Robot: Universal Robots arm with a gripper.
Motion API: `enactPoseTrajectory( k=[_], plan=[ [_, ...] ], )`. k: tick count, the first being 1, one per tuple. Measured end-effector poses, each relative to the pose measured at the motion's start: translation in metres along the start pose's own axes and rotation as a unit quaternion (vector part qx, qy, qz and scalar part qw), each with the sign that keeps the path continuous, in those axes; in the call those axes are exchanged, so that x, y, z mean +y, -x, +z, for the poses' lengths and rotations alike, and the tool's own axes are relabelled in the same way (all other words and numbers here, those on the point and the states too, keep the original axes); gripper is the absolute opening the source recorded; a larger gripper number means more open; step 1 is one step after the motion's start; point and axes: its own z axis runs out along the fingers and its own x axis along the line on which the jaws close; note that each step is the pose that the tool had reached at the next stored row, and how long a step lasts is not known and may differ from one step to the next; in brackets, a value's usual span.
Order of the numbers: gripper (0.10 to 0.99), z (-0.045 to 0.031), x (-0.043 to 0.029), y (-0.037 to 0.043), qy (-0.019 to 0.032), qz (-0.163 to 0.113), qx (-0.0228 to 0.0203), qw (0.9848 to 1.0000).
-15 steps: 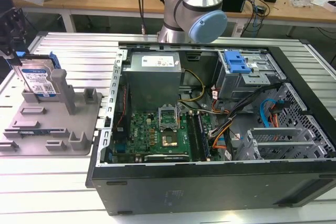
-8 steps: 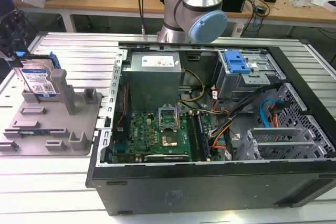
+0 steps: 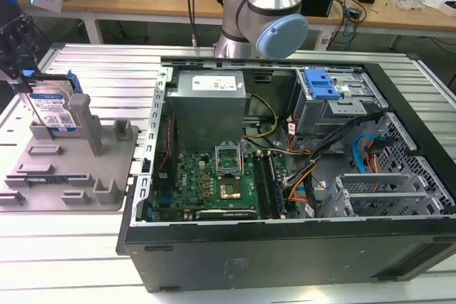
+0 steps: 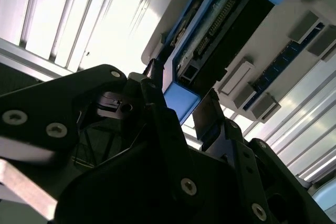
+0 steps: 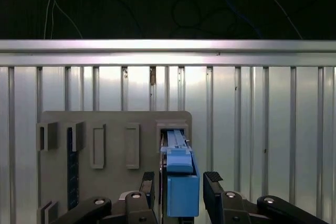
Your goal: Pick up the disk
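Observation:
The disk (image 3: 53,108) stands upright on its edge in a slot of the grey holder (image 3: 71,169) at the exterior view's left; it is silver with a white-and-blue label and blue edging. My gripper (image 3: 20,76) hangs right over it. In the first wrist view the disk's blue edge (image 5: 182,192) lies between the two dark fingers (image 5: 148,182), with narrow gaps on both sides. My gripper (image 5: 180,176) is open and straddles the disk. In the second wrist view the gripper (image 4: 181,87) flanks the same blue edge of the disk (image 4: 179,102).
An open computer case (image 3: 399,247) with its motherboard, cables and a blue bracket (image 3: 320,83) takes up the middle and right of the slatted metal table (image 3: 92,69). The arm's base (image 3: 263,12) rises behind the case. The holder has several upright posts (image 3: 89,122).

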Motion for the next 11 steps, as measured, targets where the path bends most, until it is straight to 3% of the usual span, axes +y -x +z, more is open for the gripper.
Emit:
enactPoseTrajectory(
  k=[11],
  plan=[
    [0.498,0.0043,0.0000,0.0002,0.0000,0.000,0.0000,1.0000]
  ],
)
